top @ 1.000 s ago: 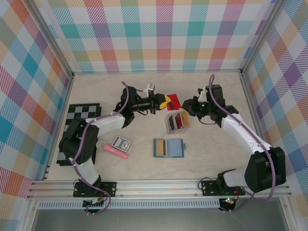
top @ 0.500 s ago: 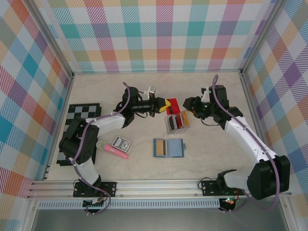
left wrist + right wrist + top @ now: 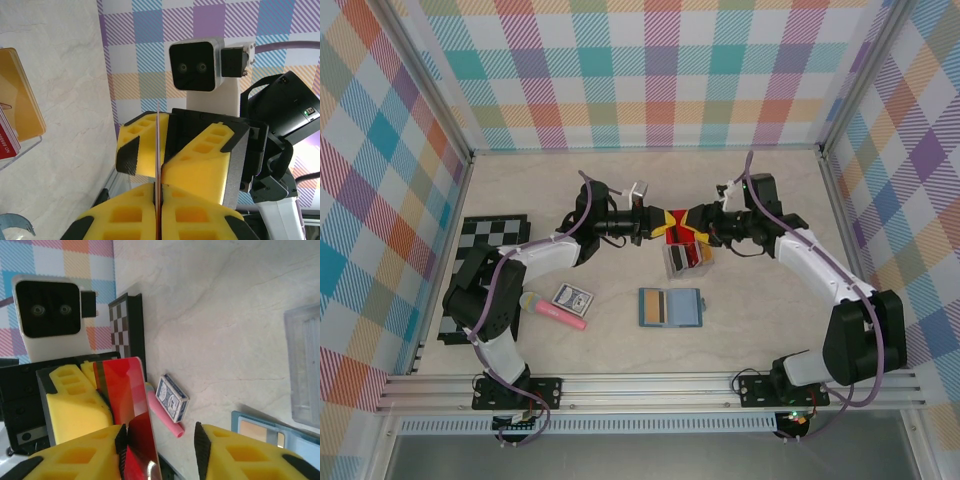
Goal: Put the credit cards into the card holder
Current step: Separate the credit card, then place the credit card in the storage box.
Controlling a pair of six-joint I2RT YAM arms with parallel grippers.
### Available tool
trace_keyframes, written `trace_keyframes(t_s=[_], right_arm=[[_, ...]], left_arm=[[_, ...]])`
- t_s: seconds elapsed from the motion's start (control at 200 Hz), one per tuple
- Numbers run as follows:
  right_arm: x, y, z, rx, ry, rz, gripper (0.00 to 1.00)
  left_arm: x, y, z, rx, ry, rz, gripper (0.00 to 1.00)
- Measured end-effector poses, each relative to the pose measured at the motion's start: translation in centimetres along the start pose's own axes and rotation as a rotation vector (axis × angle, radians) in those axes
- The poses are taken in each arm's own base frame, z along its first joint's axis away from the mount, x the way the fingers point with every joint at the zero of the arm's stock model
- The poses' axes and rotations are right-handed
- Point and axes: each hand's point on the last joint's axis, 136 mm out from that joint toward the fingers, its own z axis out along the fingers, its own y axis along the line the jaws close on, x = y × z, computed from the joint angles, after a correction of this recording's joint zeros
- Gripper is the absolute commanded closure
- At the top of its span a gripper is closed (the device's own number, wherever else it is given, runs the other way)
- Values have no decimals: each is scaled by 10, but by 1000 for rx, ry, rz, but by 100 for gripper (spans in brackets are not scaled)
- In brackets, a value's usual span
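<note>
1. The left claw [image 3: 158, 200] is pressed together on a thin red plastic credit card [image 3: 122, 385]. It pinches one end of the card.
2. The right claw [image 3: 157, 450] faces the left claw, tip to tip. Its yellow fingers [image 3: 240, 452] are spread a little, and the other end of the red card sits between them. A gap shows between the card and one finger.
3. Both claws and the red card are up off the pale bench [image 3: 520, 190]. They are just on the far side of a clear plastic card stand [image 3: 671, 262].
4. More credit cards [image 3: 692, 252], red, black and tan-gold, stand in the clear stand.
5. The teal-blue fold-over card holder [image 3: 685, 308] lies open and flat on the near side of the stand, a little apart from it. A tan card shows in its left half.
6. A blue-and-white playing-card box [image 3: 571, 297] and a pink stick [image 3: 557, 311] lie close together, well to the left of the stand.
7. A black-and-white checked board [image 3: 480, 270] lies even farther left of the stand.
</note>
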Motion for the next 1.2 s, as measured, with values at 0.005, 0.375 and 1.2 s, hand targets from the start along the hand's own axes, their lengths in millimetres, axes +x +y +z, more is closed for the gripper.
trace_keyframes(t_s=[0.005, 0.375, 1.2], right_arm=[[0, 0, 0, -1, 1, 0, 69], [-9, -7, -3, 64, -53, -10, 81], [-16, -59, -14, 401, -152, -81, 94]], left_arm=[[0, 0, 0, 0, 0, 0, 91], [3, 4, 0, -3, 4, -32, 83], [12, 76, -18, -277, -63, -119, 100]])
